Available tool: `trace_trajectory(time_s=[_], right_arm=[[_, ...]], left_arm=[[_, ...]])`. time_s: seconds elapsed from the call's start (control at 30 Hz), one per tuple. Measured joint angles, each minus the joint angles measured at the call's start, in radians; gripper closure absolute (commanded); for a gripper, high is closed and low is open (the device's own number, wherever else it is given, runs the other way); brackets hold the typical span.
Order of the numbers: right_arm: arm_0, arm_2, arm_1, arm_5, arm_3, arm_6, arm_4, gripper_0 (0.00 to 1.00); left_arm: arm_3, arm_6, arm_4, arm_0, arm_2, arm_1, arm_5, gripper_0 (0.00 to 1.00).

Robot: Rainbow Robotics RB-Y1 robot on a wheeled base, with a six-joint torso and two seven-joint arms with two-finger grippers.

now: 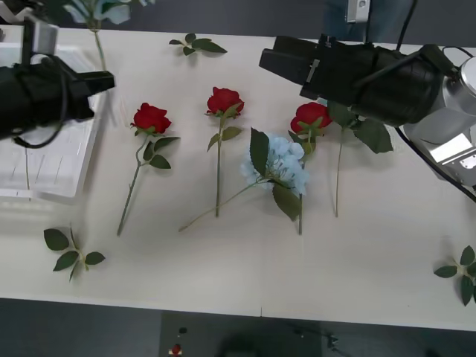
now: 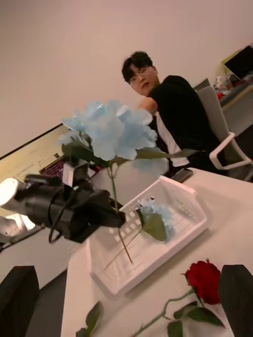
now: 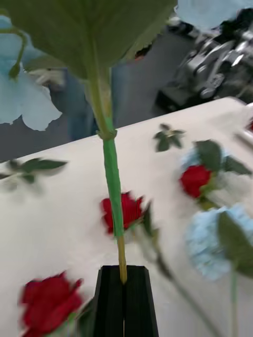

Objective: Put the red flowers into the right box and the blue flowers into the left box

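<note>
The desk is a wide white surface carrying everything. At its left edge sits the left box, a white slotted basket; the right wrist view shows one blue flower already lying inside it. Above that box the left gripper hangs with its black fingers clenched on the thin stem of a second blue flower, held upright with the bloom over the basket. The right gripper hovers over the back of the desk, just right of the middle, its fingers released and spread, grasping nothing. Near the desk's middle lies a third blue flower, just beside the rightmost of three red flowers; the other two lie well apart to its left. Small leaf sprigs rest near the corners.
</note>
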Motion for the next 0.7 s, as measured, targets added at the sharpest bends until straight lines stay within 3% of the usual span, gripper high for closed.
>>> trace_trajectory(time_s=[0.13, 0.27, 0.47, 0.6, 0.63, 0.67, 0.7], right_arm=[[0.000, 0.000, -0.075, 0.000, 0.039, 0.000, 0.024, 0.00], [-0.002, 0.000, -0.176, 0.006, 0.086, -0.053, 0.128, 0.00], [-0.068, 0.051, -0.298, 0.065, 0.199, -0.436, 0.286, 0.00], [-0.156, 0.121, -0.317, 0.123, 0.319, -0.631, 0.411, 0.00], [-0.176, 0.135, -0.316, 0.131, 0.347, -0.683, 0.444, 0.00], [-0.196, 0.150, -0.315, 0.135, 0.373, -0.744, 0.481, 0.00], [-0.214, 0.166, -0.315, 0.137, 0.396, -0.803, 0.517, 0.00]], left_arm=[[0.002, 0.170, -0.068, 0.039, 0.054, 0.124, 0.000, 1.00], [0.004, 0.198, -0.130, 0.098, 0.102, 0.220, 0.002, 1.00], [0.019, 0.224, -0.201, 0.201, 0.268, 0.256, 0.081, 1.00], [0.020, 0.224, -0.245, 0.261, 0.375, 0.255, 0.100, 0.99], [0.020, 0.224, -0.250, 0.274, 0.389, 0.255, 0.100, 0.81], [0.020, 0.224, -0.254, 0.286, 0.398, 0.255, 0.100, 0.58], [0.020, 0.224, -0.258, 0.294, 0.403, 0.255, 0.100, 0.46]])
